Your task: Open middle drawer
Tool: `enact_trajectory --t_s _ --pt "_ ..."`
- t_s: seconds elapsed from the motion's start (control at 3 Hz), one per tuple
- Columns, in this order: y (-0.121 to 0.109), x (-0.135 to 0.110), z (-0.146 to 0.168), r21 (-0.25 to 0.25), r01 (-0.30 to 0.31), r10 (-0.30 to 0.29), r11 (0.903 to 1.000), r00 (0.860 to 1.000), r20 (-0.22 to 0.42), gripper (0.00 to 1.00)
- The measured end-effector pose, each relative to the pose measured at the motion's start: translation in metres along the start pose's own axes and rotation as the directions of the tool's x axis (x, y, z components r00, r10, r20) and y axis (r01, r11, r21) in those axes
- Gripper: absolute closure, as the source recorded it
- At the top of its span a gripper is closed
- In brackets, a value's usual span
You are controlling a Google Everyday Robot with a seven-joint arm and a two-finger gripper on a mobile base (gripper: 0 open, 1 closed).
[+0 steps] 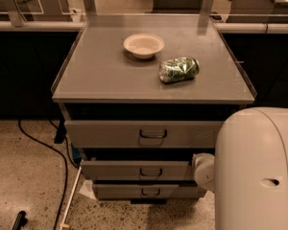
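The middle drawer [115, 170] is the grey mid-sized front between a taller top drawer [105, 133] and a narrower bottom drawer [115, 191]. Its small dark pull handle [151, 172] sits at the centre. No tray interior shows. My gripper is partly in view. My white arm housing [259, 171] shows at the lower right, and the gripper overlaps the right end of the middle drawer's front.
The grey cabinet top [96, 75] carries a white bowl [143, 45] and a crushed green can [179, 69] lying on its side. A black cable [48, 147] runs over the speckled floor at the left. Dark counters stand behind.
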State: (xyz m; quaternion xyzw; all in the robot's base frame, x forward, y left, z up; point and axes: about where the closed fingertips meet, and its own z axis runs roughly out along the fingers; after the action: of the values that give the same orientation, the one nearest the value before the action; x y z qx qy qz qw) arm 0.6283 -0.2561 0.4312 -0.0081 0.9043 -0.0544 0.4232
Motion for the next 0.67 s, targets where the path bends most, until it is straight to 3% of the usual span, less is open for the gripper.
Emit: enact_trajectory --t_s 0.33,0.67 --pt "0.000 -0.001 0.000 0.001 0.001 -0.001 1.0000 1.000 -0.002 1.00" --pt "0.000 0.011 -0.001 -0.028 0.007 -0.009 0.9996 0.997 -0.070 1.00"
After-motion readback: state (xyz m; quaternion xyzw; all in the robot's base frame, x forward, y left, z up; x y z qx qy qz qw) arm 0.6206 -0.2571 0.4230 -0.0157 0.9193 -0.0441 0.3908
